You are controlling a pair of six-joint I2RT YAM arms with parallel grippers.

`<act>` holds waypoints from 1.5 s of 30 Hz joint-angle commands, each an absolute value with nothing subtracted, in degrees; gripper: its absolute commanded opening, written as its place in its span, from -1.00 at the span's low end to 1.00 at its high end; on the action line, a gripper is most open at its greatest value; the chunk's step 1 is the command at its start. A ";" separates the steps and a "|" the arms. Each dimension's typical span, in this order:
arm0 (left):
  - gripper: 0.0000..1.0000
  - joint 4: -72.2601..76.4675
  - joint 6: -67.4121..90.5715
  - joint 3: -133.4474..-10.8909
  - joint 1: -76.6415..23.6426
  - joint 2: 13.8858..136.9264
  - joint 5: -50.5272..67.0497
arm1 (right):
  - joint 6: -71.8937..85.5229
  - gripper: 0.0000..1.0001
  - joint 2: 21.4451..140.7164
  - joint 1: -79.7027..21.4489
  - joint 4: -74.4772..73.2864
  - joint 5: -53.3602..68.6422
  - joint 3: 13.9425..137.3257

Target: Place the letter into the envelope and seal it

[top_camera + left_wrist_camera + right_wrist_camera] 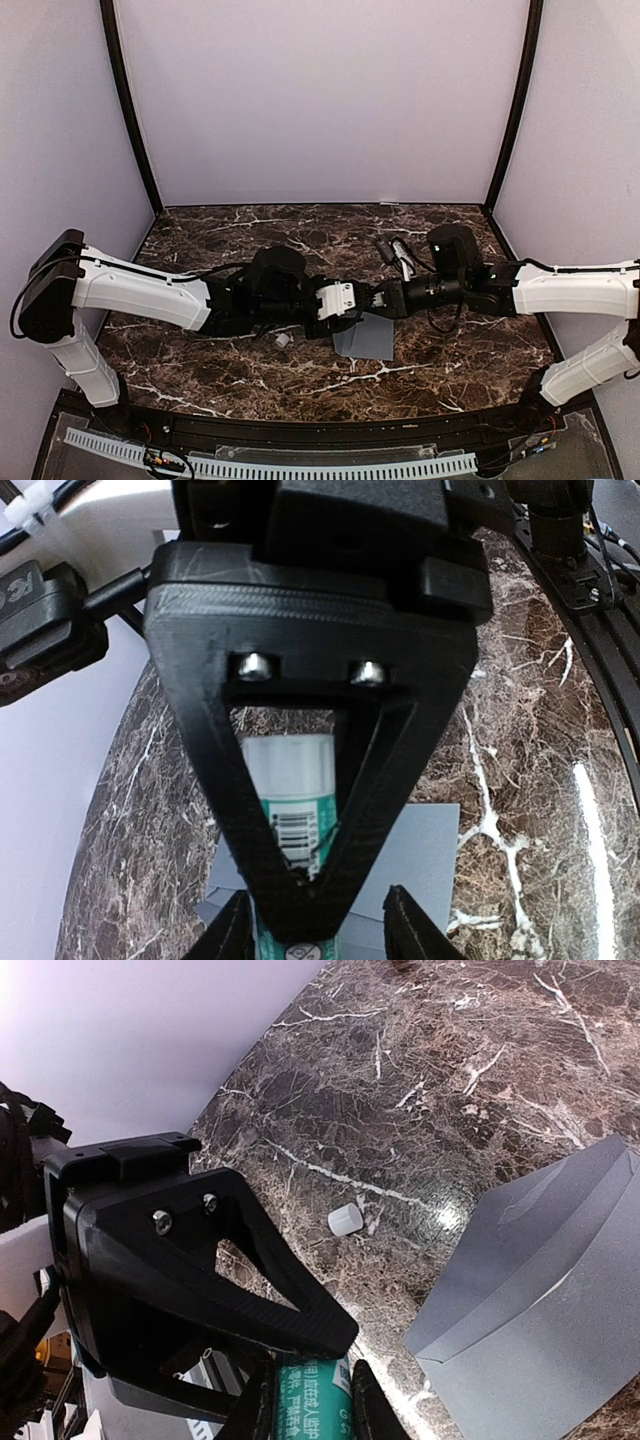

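The grey envelope (366, 338) lies flat on the marble, its flap crease showing in the right wrist view (540, 1310). The letter does not show in any view. Both grippers meet just above the envelope's far edge. My right gripper (310, 1405) (386, 297) is shut on a green-and-white glue stick (312, 1395). My left gripper (318, 930) (354, 300) faces it. Its fingers stand on either side of the stick's end (298, 820) and of the right gripper's black finger (300, 680), with a gap still showing on one side.
A small white cap (345, 1220) (283, 340) lies on the marble left of the envelope. The small black-and-white object (395, 250) further back is my right arm's wrist camera. The table's black front rail (300, 430) runs along the near edge.
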State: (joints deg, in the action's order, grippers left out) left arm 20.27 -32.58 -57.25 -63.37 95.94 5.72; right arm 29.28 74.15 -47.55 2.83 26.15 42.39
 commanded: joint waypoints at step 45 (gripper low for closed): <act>-1.00 31.40 -3.89 -53.27 -58.65 86.53 27.46 | 22.24 0.13 58.32 -46.75 13.91 31.89 40.87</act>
